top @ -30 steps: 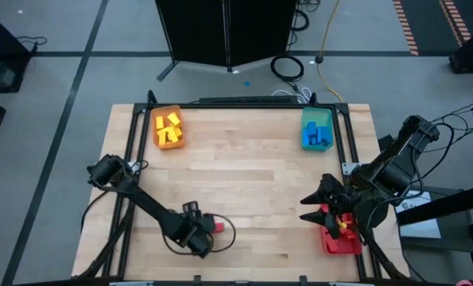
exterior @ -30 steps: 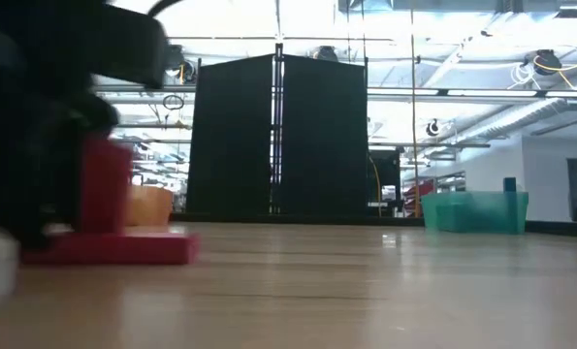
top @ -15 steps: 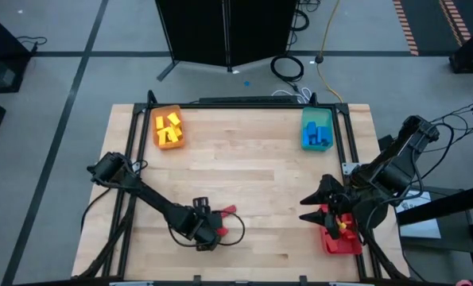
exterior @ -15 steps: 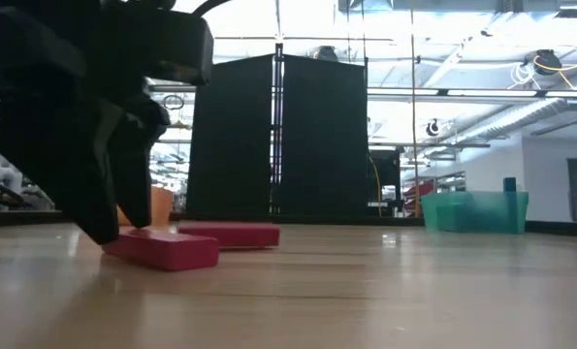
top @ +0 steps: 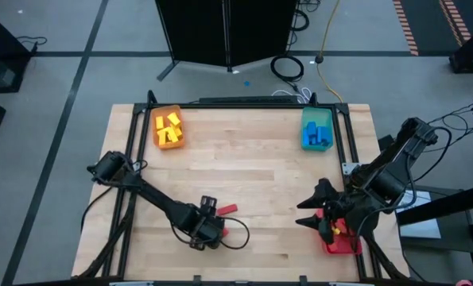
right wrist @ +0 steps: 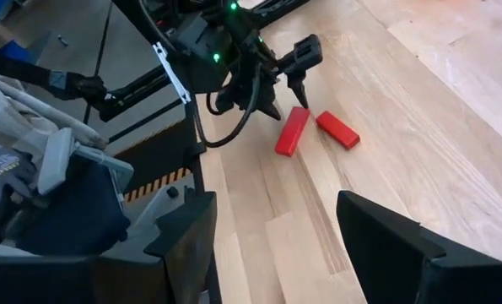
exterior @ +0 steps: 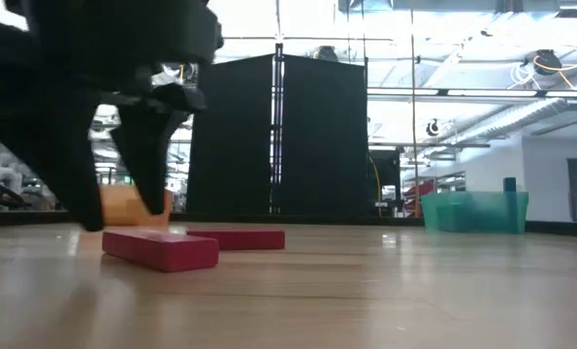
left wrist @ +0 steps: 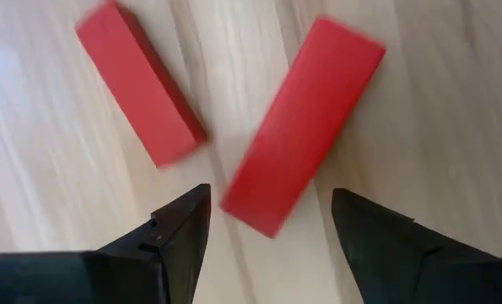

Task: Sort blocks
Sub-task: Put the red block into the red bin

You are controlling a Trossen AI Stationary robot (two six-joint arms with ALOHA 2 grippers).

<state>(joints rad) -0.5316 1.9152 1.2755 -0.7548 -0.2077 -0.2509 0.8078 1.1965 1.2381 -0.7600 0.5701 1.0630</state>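
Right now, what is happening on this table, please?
A two-armed robot is sorting coloured blocks into trays. The left gripper hangs open just above two red blocks lying loose on the table, holding neither. The right gripper waits open over the red tray. Yellow blocks already lie in the orange tray and blue blocks in the teal tray.

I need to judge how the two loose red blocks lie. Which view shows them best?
The left wrist view: both red blocks fill it, apart, forming a V. The right wrist view shows them small, the low view edge-on and overlapping, the high view with one mostly hidden under the left end effector.
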